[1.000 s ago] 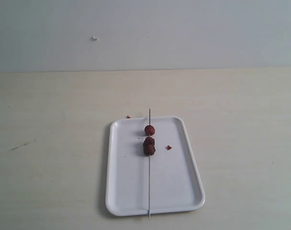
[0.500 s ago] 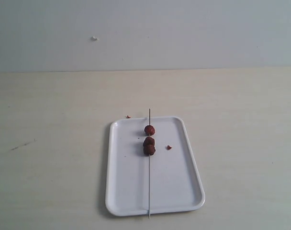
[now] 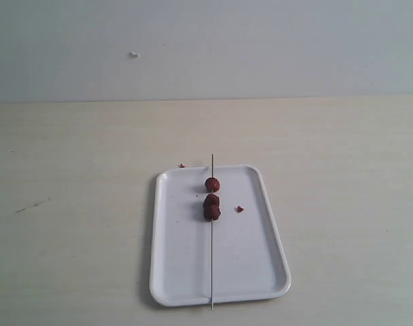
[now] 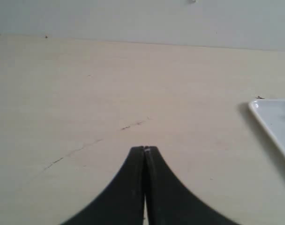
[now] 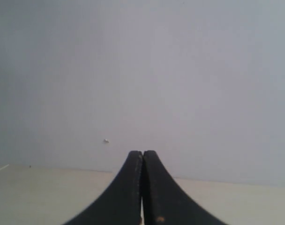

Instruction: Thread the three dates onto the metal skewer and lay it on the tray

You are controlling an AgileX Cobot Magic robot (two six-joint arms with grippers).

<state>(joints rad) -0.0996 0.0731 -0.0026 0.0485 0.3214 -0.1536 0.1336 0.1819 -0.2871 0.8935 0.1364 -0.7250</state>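
Dates first: the three dates [image 3: 211, 200] are all on the metal skewer [image 3: 212, 258], and the skewer lies lengthwise down the middle of the tray [image 3: 179, 265], with both tips poking out past the short rims. The fruit sits in the far half of the tray. Two of them are touching each other, and the third sits a little apart, further toward the far end. One reddish crumb [image 3: 240, 208] lies on the tray just to the right of the dates, and another crumb [image 3: 182, 165] is on the table [image 3: 70, 204] right by the tray's far left corner. Neither arm shows up in the exterior view. The left gripper [image 4: 144, 149] is clenched tight with nothing in it, hanging over bare tabletop well off to the side, with only a corner of the tray at the edge of its camera. The right gripper [image 5: 142, 153] is clamped together too, empty, and facing the plain grey wall [image 5: 180, 70].
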